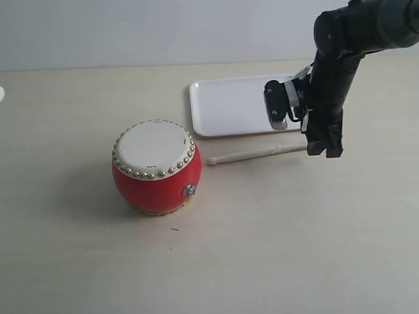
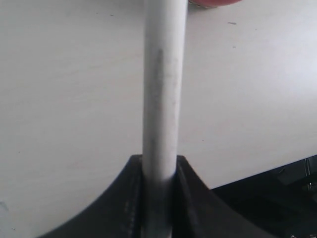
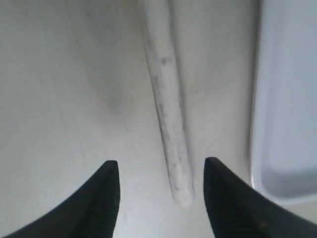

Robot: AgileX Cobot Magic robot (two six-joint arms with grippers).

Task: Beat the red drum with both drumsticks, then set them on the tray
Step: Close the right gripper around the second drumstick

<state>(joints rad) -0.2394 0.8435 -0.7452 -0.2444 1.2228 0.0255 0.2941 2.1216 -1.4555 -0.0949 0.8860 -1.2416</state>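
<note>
Red drum (image 1: 156, 171) sits upright on the beige worktop (image 1: 294, 248): cream skin up, brass studs round the rim, small metal ring (image 1: 189, 190) on its near right side. White tray (image 1: 229, 108) lies flat behind and to the right of the drum, near it but apart.

Loose drumstick (image 1: 255, 154) lies flat on the worktop just beside the tray's near edge, outside the rim and roughly parallel to it. Its bead tip points at the drum, with a short gap between them.

Right tool (image 1: 325, 147) hangs over the stick's butt end. The right arm blocks the tray's right end and that butt end from where I stand. In the wrist view the jaws are spread wide, one on each side of the shaft, gripping nothing. The tray's rounded corner is just beside them, and its low rim stands between stick and tray floor.

Left tool (image 2: 158, 166) shows only in its own wrist view. It is clamped on the held drumstick (image 2: 164, 84), black fingers (image 2: 195, 198) tight on both sides of the shaft. The stick's far end runs out of frame beside a sliver of the drum; can't tell if they touch.

White object (image 1: 1, 93) at the far left edge is cut off, so I can't tell what it is.
</note>
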